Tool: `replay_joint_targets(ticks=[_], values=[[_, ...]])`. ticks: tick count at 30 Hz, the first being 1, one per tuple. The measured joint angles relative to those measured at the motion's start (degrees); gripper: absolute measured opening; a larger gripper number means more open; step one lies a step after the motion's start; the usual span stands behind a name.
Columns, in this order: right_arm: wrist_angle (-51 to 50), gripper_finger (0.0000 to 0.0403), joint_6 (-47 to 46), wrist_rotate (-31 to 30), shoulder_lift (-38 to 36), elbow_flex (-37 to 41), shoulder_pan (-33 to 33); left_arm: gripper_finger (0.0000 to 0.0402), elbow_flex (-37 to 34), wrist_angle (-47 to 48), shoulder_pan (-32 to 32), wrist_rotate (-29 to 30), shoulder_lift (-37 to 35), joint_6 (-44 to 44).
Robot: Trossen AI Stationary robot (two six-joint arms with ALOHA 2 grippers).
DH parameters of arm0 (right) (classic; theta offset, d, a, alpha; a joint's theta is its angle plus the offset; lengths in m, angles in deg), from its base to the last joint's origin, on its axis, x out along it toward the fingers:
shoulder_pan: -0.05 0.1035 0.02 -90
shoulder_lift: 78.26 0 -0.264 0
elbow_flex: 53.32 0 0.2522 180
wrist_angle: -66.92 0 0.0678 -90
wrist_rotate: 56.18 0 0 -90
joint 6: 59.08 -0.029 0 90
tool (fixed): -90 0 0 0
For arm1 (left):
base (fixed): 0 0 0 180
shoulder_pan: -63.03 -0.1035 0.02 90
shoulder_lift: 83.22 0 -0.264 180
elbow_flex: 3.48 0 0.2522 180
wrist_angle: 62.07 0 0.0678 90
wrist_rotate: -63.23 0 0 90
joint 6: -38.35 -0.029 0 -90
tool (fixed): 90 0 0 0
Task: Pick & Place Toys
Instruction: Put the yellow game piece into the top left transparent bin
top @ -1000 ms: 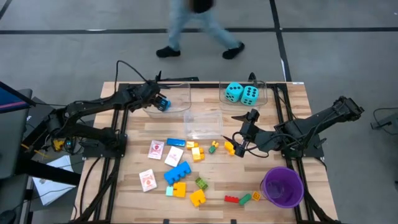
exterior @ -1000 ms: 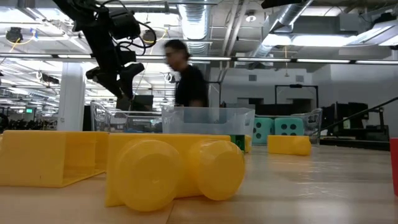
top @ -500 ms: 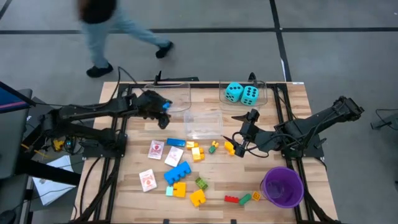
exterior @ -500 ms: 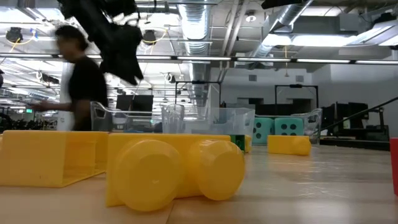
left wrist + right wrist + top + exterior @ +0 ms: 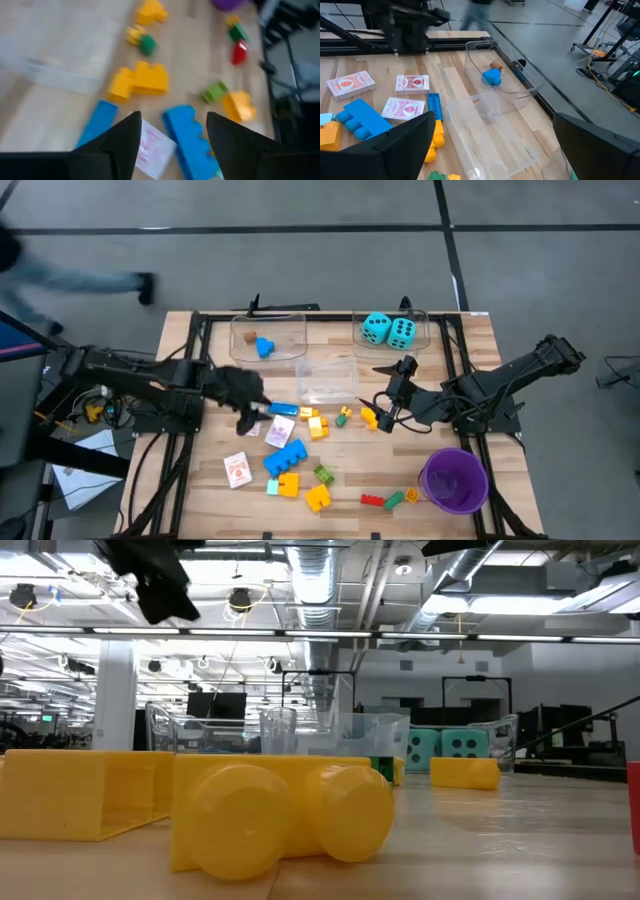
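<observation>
Toys lie loose on the wooden table: card packs [image 5: 281,429], a big blue brick [image 5: 285,457], yellow bricks [image 5: 317,498] and small green and red ones. One blue brick [image 5: 264,346] lies in the far left clear bin [image 5: 290,340]. Two turquoise dice [image 5: 388,330] sit in the far right bin. My left gripper [image 5: 247,418] hangs open above the card packs [image 5: 150,147] and the blue brick [image 5: 187,137], with nothing between its fingers. My right gripper [image 5: 385,418] stands open above a yellow brick [image 5: 369,418] and holds nothing.
An empty clear bin [image 5: 327,378] lies at the table's middle, between the two grippers. A purple cup [image 5: 453,480] stands at the near right. A person's legs [image 5: 70,275] show on the floor beyond the table's far left corner.
My left gripper has drawn back from the far left bin and swung toward the table's near edge, rolling as it went, and now hangs over the card packs. The blue brick has stayed in the bin. A person has walked leftward past the table's far side.
</observation>
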Motion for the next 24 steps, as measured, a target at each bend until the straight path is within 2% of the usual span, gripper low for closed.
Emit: replay_joint_targets(ticks=[4, 11, 16, 19, 24], values=[[0.0, 0.0395, 0.0, 0.0, 0.0, 0.0, 0.0, 0.0254, 0.0, -2.5, 7.7, 3.2, 1.9, 1.0], [0.0, 0.0395, 0.0, 0.0, 0.0, 0.0, 0.0, 0.0317, 0.0, -18.4, 17.8, 4.7, 9.7, 0.3], [0.0, 0.0395, 0.0, 0.0, 0.0, 0.0, 0.0, 0.0367, 0.0, -28.2, 21.7, 4.7, 16.7, -0.7], [0.0, 0.0395, 0.0, 0.0, 0.0, 0.0, 0.0, 0.0391, 0.0, -28.2, 23.1, 4.6, 20.2, -0.2], [-0.4, 0.0395, -0.1, 0.0, 0.0, 0.0, 0.0, 0.0393, 0.0, -31.1, 25.4, 4.4, 25.3, 0.8]])
